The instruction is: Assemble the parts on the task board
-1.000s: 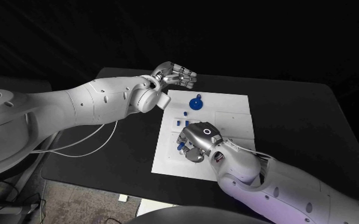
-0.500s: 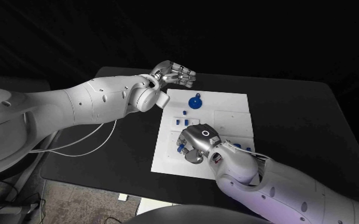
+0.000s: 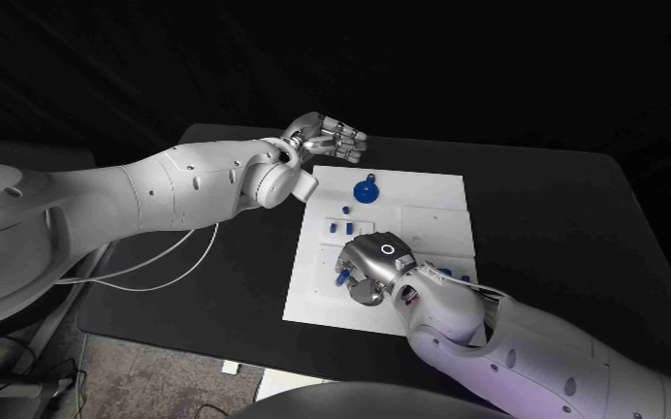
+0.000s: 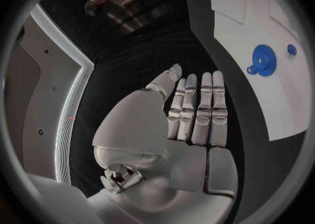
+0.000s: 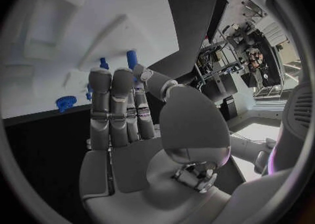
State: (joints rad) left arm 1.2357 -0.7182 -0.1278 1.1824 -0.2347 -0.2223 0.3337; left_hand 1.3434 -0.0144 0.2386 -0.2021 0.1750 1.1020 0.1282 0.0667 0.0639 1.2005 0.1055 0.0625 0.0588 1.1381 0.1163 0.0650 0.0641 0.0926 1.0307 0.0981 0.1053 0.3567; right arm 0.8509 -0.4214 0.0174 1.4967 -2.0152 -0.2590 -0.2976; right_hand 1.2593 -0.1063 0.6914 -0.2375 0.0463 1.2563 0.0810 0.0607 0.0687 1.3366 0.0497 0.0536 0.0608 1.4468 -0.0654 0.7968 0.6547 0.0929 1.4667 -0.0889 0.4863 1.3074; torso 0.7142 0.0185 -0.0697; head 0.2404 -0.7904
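Observation:
The white task board point(image 3: 427, 196) lies in the middle of the black table. A blue gear point(image 3: 367, 193) sits on its far part, also seen from the left wrist as the gear point(image 4: 262, 59). Small blue pegs point(image 3: 332, 229) stand at its left side. My left hand point(image 3: 330, 138) hovers beyond the board's far-left corner, fingers straight, holding nothing. My right hand point(image 3: 370, 266) is low over the board's near-left part, fingers curled. A blue peg is held between its thumb and fingertips point(image 5: 100, 77).
More small blue pieces point(image 3: 445, 272) lie on the board just right of my right hand. A white cable point(image 3: 168, 264) trails over the table's left side. The table's right half point(image 3: 559, 215) is bare black surface.
My right hand has shifted very slightly over the board's near-left part. The left hand has stayed where it was.

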